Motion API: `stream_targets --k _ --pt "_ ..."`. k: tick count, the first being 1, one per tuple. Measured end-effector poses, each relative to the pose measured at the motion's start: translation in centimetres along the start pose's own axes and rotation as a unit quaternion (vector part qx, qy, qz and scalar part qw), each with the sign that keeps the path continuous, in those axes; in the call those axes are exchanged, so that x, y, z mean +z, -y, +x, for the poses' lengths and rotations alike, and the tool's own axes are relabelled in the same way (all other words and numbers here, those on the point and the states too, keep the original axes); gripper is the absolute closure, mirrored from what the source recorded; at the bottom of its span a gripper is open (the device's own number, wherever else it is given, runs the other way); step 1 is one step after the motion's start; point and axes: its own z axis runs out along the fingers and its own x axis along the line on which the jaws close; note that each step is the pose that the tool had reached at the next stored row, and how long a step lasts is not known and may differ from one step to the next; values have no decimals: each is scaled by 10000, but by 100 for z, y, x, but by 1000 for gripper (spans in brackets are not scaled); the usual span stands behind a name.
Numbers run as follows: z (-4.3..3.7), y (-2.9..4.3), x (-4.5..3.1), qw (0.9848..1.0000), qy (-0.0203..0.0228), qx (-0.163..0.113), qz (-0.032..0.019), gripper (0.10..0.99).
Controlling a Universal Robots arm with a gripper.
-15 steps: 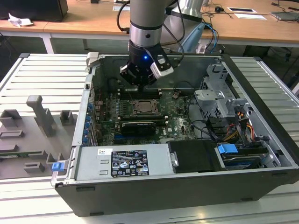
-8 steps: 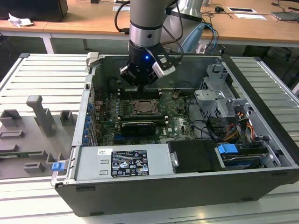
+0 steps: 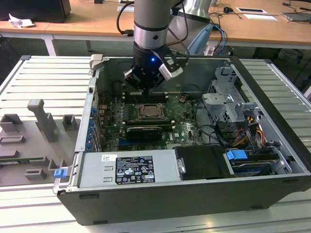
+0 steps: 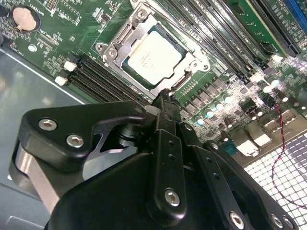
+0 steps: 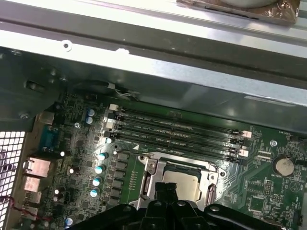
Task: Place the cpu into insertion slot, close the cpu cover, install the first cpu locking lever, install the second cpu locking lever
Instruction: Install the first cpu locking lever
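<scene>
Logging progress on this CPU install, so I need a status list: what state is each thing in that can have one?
cpu: seated flat in the insertion slot, metal top up.
insertion slot: filled by the cpu.
cpu cover: down, framing the cpu.
claw: fingers together, tip at the socket's edge, holding nothing visible.
memory slots: empty.
computer case: side open, board exposed.

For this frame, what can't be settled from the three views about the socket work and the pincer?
- Locking levers: in both wrist views the pincer body hides the near edge of the cpu cover, so latching cannot be judged.
- The cpu: partly hidden by the pincer in the first wrist view.
- Insertion slot: too small in the exterior view to tell cover from chip.
</scene>
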Motion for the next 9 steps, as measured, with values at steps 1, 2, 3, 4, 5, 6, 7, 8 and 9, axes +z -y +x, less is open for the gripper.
stream_targets --k 1,2,3,4,5,6,7,8,9 --pt "18 -4 0 10000 1 -18 0 980" --pt "47 -9 1 10000 0 -40 0 980" --pt "56 -12 1 10000 0 -45 0 980" --pt "62 -13 1 10000 -1 -48 0 980" --pt "71 -14 1 10000 -1 -52 0 980" --pt "78 -16 2 10000 -1 -54 0 980" --pt "88 -18 2 10000 -1 -55 0 980" --pt "118 -24 2 10000 -1 -55 0 980" --pt "129 -26 3 10000 -1 -55 0 980"
